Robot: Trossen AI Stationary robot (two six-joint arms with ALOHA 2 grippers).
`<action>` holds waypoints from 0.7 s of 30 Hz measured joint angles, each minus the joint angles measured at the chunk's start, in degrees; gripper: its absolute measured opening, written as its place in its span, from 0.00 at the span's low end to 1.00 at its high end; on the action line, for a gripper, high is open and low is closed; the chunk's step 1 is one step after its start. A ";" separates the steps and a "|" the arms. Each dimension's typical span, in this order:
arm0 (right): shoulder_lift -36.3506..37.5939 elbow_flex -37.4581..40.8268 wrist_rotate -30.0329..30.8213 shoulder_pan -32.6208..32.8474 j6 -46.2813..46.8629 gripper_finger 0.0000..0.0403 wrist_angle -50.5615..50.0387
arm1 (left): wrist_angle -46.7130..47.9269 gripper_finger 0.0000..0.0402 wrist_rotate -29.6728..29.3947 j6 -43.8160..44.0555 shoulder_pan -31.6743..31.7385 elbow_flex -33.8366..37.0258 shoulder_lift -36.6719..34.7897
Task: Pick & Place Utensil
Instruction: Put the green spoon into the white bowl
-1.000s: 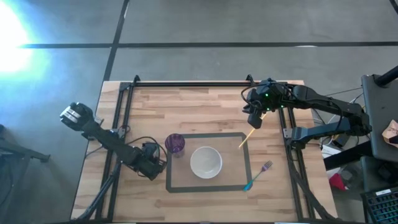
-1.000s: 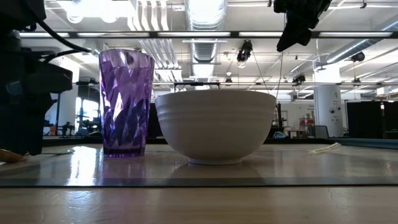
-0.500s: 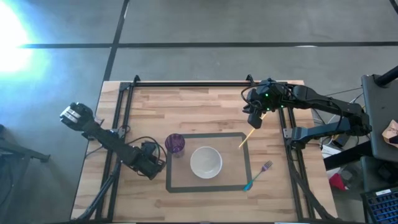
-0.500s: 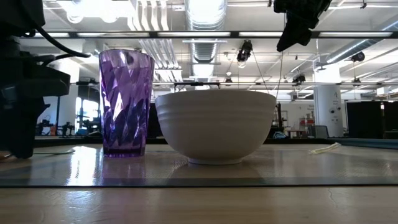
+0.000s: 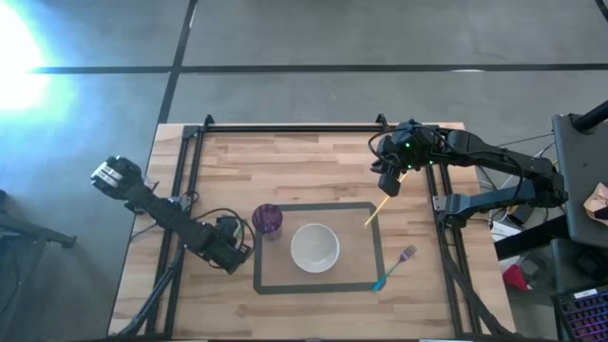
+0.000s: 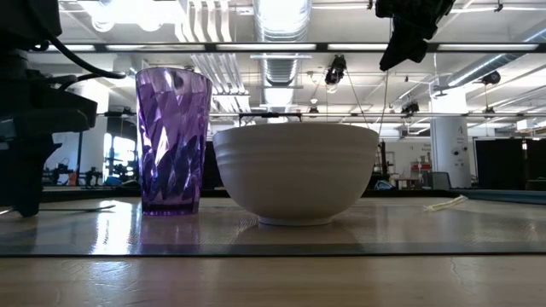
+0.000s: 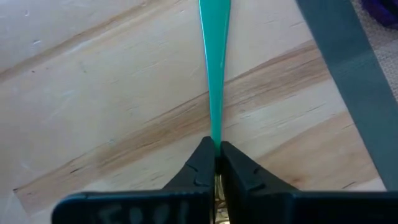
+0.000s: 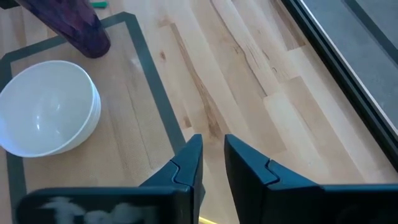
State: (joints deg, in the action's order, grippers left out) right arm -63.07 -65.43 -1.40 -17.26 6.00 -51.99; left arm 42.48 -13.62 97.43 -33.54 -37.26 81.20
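While the left gripper (image 7: 216, 163), low over the wooden table (image 5: 285, 161) beside the purple cup (image 5: 268, 220), pinched the end of a green utensil (image 7: 214, 74), the right gripper (image 5: 389, 182) hung above, fingers slightly parted, near the white bowl (image 5: 314, 247).

A purple faceted cup (image 5: 268, 220) is standing beside a plain white bowl (image 5: 314, 247). A teal utensil handle (image 7: 214, 74) is lying across pale, streaky-grained wood table (image 5: 304, 161) bearing a dark grey tape outline (image 5: 313, 205).
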 joint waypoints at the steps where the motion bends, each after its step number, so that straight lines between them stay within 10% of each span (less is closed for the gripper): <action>1: 0.00 -0.02 -0.01 0.00 0.00 0.16 0.00 | 0.06 0.01 0.04 -0.10 0.00 0.00 -0.05; 21: 0.00 0.00 -0.01 -0.01 0.08 0.19 -0.07 | 8.50 0.01 -4.33 -1.73 -0.04 -2.20 -8.35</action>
State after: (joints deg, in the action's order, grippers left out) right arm -63.07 -65.43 -1.41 -17.27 6.08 -52.05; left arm 50.99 -17.95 95.70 -33.58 -39.46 72.85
